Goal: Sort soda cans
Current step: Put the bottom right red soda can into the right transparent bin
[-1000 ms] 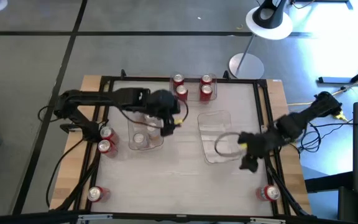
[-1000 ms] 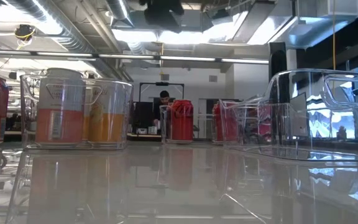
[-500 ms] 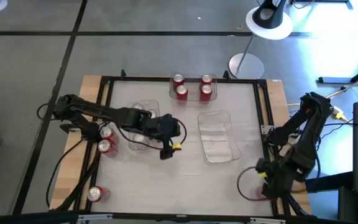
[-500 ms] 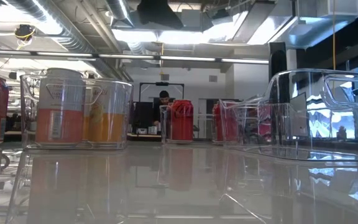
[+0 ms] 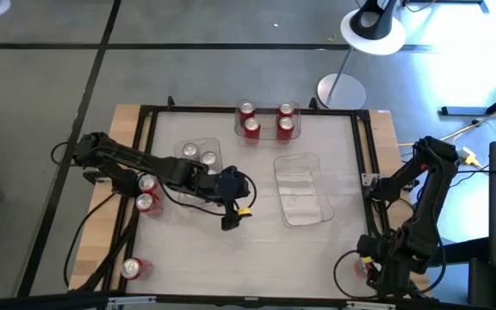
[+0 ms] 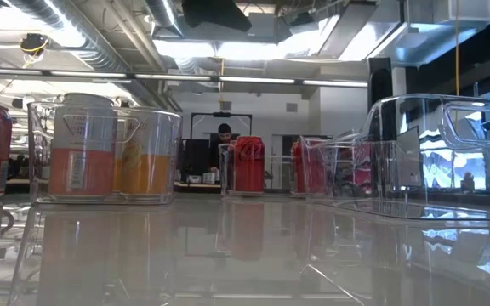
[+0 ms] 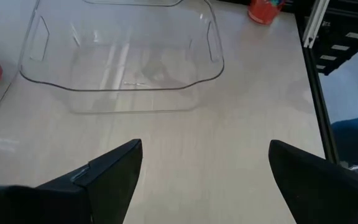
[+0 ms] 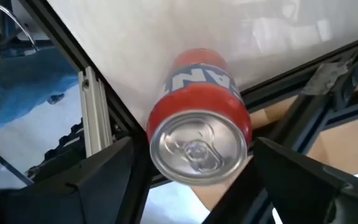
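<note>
left hand [image 5: 231, 222] hangs over the middle of the worktop [image 5: 257, 232], between the two clear bins, its fingers [image 7: 114, 171] spread wide with nothing between them; in its wrist view they frame bare surface just short of the empty bin. going from the left edge: one red can [image 5: 133, 268] stands alone on the near left corner, outside the black frame [image 5: 145, 146]. two red cans [image 5: 147, 194] stand touching each other at the left rail, just beside the left bin [image 5: 198, 176]. that bin holds two pale-topped cans [image 5: 200, 154] at its far end; whether more sit under the arm cannot be told, and the low view shows orange-and-pale cans through its clear wall. at the far edge, four red cans [image 5: 265, 120] stand in two pairs, close together. right of centre lies the second bin [image 5: 304, 189], empty. right hand [image 5: 370, 269] is down at the near right corner of the worktop, over one red can [image 8: 199, 118] that stands upright at the frame's edge; its fingers [image 8: 104, 171] stand wide on either side of the can's silver top, apart from it, not gripping. that makes ten cans countable: seven red at the left and far edges, two in the left bin, one under the right hand.
</note>
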